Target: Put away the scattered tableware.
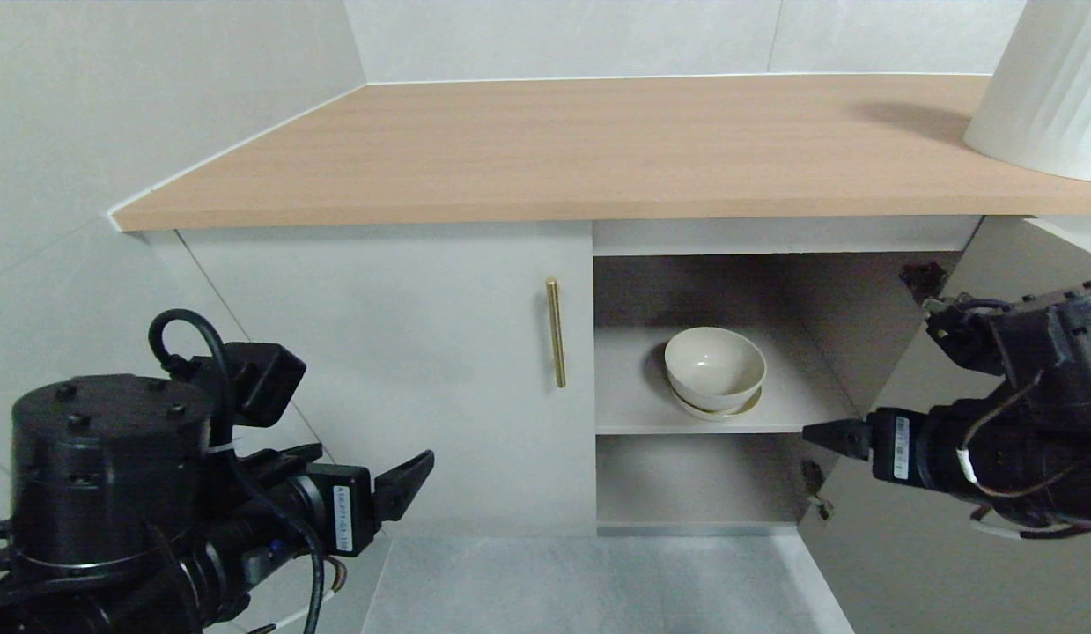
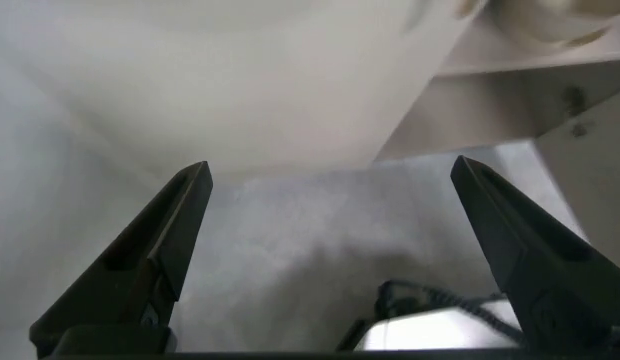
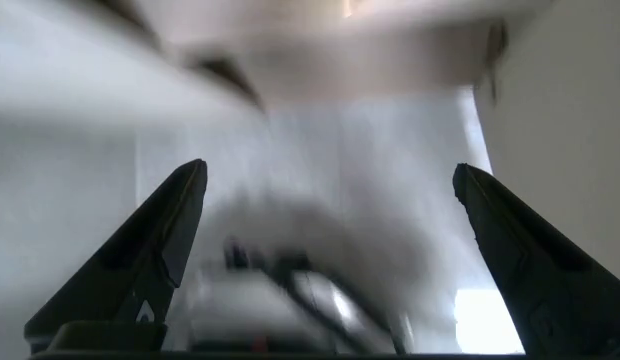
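Note:
A cream bowl [image 1: 714,365] rests on a small plate [image 1: 719,410] on the middle shelf [image 1: 629,387] of the open cabinet compartment. My left gripper [image 1: 395,484] hangs low in front of the closed cabinet door, well left of the bowl; its fingers [image 2: 170,245] are spread wide with nothing between them. My right gripper [image 1: 825,437] sits at the compartment's right side, just beside the shelf's front corner and next to the swung-open door. In the right wrist view this gripper [image 3: 330,170] is open and holds nothing.
The closed left door [image 1: 404,370] carries a gold bar handle [image 1: 556,333]. The right door [image 1: 941,546] stands swung out. A wooden countertop [image 1: 554,150] runs above, with a white ribbed container [image 1: 1051,88] at its right end. Grey floor [image 1: 580,586] lies below.

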Controlling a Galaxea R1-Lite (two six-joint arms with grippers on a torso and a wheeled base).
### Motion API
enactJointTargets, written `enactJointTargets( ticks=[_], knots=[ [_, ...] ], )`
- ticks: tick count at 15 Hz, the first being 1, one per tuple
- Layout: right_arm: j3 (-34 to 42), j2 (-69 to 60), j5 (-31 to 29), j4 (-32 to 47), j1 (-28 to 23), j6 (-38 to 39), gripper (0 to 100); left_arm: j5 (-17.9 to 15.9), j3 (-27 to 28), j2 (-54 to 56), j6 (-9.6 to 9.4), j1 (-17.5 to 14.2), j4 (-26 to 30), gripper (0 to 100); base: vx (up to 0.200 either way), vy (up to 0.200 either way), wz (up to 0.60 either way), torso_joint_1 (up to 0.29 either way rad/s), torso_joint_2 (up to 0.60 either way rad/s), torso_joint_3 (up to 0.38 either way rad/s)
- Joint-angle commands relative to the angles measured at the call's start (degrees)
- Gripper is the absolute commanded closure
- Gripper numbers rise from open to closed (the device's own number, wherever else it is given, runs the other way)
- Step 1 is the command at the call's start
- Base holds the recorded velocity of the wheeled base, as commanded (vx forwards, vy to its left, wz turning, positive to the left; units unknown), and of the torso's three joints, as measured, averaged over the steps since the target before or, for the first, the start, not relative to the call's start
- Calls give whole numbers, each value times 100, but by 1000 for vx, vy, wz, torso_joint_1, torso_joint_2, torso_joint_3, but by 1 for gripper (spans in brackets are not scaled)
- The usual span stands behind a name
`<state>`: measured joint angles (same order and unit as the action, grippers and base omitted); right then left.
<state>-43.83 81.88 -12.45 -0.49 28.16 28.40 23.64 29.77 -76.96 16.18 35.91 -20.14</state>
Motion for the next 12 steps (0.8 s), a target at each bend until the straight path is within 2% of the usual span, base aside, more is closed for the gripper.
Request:
enactJointTargets(
  ticks=[1,3,5,12],
  knots=[
    [313,-489,23,58,128,7,0,-96,-208,164,-9,-190,19,0,0,0,0,0,0,0],
    [357,-507,32,66,128,-10,0,-87,-173,164,-220,-190,-25,0,0,0,0,0,0,0],
    [366,-454,32,75,251,-10,0,-87,-103,85,-247,-181,-25,0,0,0,0,0,0,0],
    [463,-533,14,84,374,-37,0,-17,-112,32,-255,-128,-16,0,-200,0,0,2,3,1]
  ],
)
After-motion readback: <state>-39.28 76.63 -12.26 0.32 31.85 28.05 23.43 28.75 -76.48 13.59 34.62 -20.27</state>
